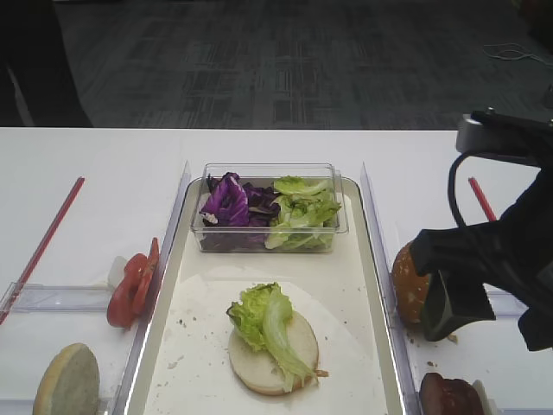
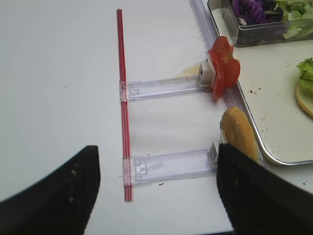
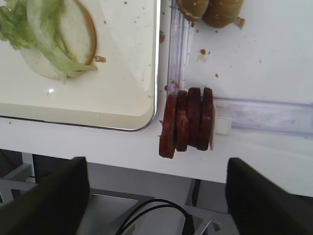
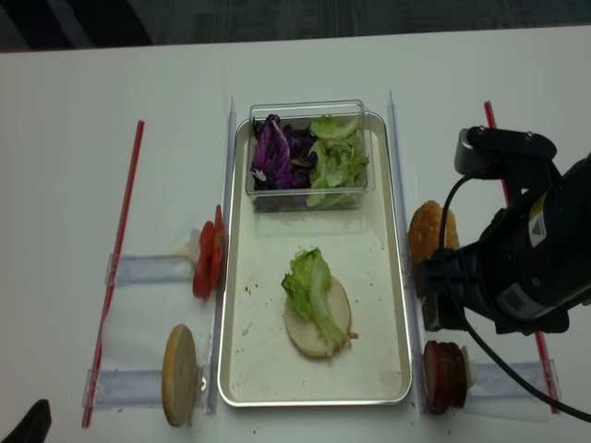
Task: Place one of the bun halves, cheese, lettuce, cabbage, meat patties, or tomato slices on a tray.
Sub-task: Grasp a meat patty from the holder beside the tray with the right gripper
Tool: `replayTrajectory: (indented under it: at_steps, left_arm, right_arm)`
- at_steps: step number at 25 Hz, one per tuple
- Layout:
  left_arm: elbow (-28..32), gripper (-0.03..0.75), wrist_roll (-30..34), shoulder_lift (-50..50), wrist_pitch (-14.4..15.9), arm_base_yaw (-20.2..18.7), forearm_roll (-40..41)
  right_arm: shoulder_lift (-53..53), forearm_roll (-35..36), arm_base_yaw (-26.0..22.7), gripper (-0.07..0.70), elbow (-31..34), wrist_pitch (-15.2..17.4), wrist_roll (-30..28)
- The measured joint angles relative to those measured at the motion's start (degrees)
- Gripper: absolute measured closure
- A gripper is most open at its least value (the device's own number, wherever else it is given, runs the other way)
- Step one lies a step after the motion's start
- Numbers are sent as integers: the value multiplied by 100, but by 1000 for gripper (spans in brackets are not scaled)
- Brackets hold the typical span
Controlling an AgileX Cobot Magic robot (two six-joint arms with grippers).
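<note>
**Right tool wide open over patty stack, nothing held**

Long silver metal tray mid-frame in the high view. Already on it: pale flat bun half (image 4: 323, 323) topped with light green ruffled lettuce leaf (image 4: 309, 281). Clear plastic tub (image 4: 307, 152) at tray's upper end, dark purple cabbage (image 4: 272, 148) in its left half, more green leaf in its right half.

Right tool (image 3: 156, 196): fingers spread to full width at the lower corners of the right wrist view, empty, nothing between them. Centred just short of the stack of round reddish-brown meat patties (image 3: 187, 122), four discs on edge in a clear plastic rack (image 3: 266, 116), just right of the tray corner on the white desk (image 3: 264, 44).

Left tool (image 2: 156, 191): also spread apart, empty, parked lower left, above the tomato and bun racks.

Handling guess: patties light, fairly stiff, probably greasy and slick; packed face to face, so neighbours may stick and lift along. Best hold: pinch the leftmost disc across its flat faces near the top edge, lift straight out.

Domed golden-brown bun halves (image 1: 408, 284) right of tray; bright red tomato slices (image 1: 131, 290) left.

No brands, labels or readable writing.
</note>
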Motion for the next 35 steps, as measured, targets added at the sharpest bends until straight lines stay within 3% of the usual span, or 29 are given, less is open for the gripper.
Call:
replayTrajectory:
  at_steps: [13,21,35]
  left_arm:
    - [0,214,0,0,0,0,0]
    - [0,214,0,0,0,0,0]
    - [0,214,0,0,0,0,0]
  right_arm:
    - [138,0,37,58,0,-36,22]
    - [664,-9,630,58,0,-338,232]
    - [1262,-110,686,58,0,-579,277]
